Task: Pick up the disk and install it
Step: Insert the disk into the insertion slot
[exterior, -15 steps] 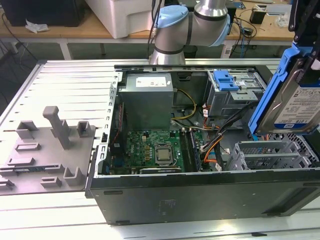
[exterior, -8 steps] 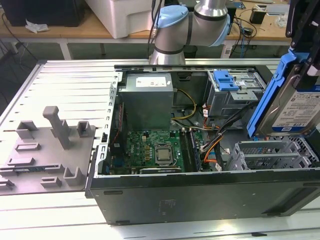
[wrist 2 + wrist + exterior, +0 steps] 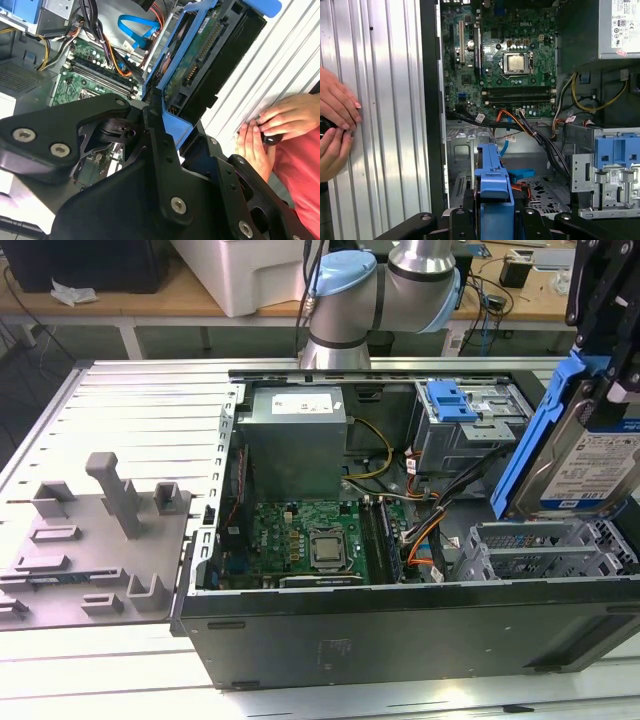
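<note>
The claw (image 3: 494, 214) is clamped on the disk (image 3: 598, 465), its black fingers (image 3: 155, 135) pressing the blue carrier (image 3: 492, 175) from both sides. The disk hangs on edge, tilted, over the corner of the open case (image 3: 400, 625) at the exterior view's right, above the metal drive cage (image 3: 540, 552) and seemingly clear of it.

It looks stiff and dense for its size, and likely fragile to knocks. The plastic carrier may flex a little, and its side rails are the sound place to hold, away from the bare circuit board (image 3: 200, 55).

Room is open above the case. Below are the cage's sheet-metal walls, with cables (image 3: 535, 131) close beside. A person's hands (image 3: 335, 127) rest on the ribbed surface (image 3: 385, 100) near the case wall.
</note>
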`<control>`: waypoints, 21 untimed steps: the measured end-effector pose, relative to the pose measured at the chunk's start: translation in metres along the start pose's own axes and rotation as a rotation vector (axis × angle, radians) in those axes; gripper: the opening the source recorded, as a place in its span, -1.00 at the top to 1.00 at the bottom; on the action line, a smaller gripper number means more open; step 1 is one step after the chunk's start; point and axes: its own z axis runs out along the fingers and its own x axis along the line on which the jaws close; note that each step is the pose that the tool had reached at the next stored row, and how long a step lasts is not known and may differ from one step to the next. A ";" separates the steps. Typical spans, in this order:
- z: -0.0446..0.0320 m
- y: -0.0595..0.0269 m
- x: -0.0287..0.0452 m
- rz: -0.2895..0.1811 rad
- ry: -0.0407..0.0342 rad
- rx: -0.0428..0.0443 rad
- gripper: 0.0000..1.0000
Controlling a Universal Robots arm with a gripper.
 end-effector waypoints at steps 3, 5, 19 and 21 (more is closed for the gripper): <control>0.0016 0.0002 -0.0011 0.000 0.0000 0.0000 0.26; 0.0025 0.0003 -0.0026 -0.001 -0.0001 0.0000 0.26; 0.0074 0.0008 -0.0059 -0.010 -0.0006 0.0000 0.26; 0.0082 0.0009 -0.0057 -0.010 -0.0006 0.0001 0.26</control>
